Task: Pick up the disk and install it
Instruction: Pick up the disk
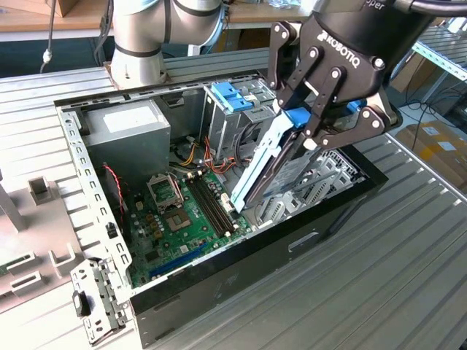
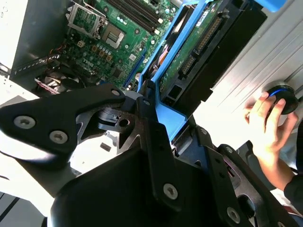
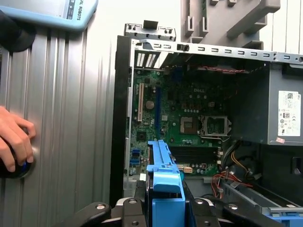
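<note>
In the exterior view the claw is seen clamped on the upper end of the disk, which is gripped by its light blue frame. The disk is held tilted, with its lower end dipped into the open computer case, just beside the green circuit board on the exterior view's right. At the far side of the case a metal drive cage is seen, topped by a blue latch piece. A grey power supply is set in the far corner on the exterior view's left.

A person's hand is shown in both wrist views, laid on a round black object with a blue ring. The green underside of the disk and its connector are shown in the second wrist view. In the first wrist view the frame is seen edge-on, with the circuit board beyond it.

The case is laid on a table of ribbed grey metal, and the arm's base is mounted at its far edge. A cardboard box and shelving are seen at the exterior view's right.

White lettering is carried on the claw's black body, and a white sticker on the power supply.
</note>
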You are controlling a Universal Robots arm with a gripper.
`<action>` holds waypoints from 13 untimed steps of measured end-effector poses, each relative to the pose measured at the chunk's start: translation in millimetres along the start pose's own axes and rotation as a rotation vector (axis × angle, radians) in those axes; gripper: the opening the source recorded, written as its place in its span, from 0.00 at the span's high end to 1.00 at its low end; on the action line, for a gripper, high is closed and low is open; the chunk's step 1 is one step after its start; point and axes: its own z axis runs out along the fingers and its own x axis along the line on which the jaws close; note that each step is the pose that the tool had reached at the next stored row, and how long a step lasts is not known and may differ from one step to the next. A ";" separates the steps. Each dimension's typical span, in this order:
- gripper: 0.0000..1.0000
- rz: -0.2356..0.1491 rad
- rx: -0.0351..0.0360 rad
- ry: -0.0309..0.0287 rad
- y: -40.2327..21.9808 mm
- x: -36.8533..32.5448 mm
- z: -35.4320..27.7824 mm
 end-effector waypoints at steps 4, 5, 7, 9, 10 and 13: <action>0.63 0.000 0.0000 -0.0001 -3.4 0.8 -0.2; 0.63 0.000 0.0000 -0.0001 -3.5 0.9 -0.2; 0.63 0.000 0.0000 -0.0001 -3.7 0.9 -0.2; 0.63 0.000 0.0000 -0.0001 -3.7 1.0 -0.2; 0.63 0.000 0.0000 -0.0001 -3.7 0.9 -0.3; 0.63 0.000 0.0000 0.0000 -3.6 0.5 -5.0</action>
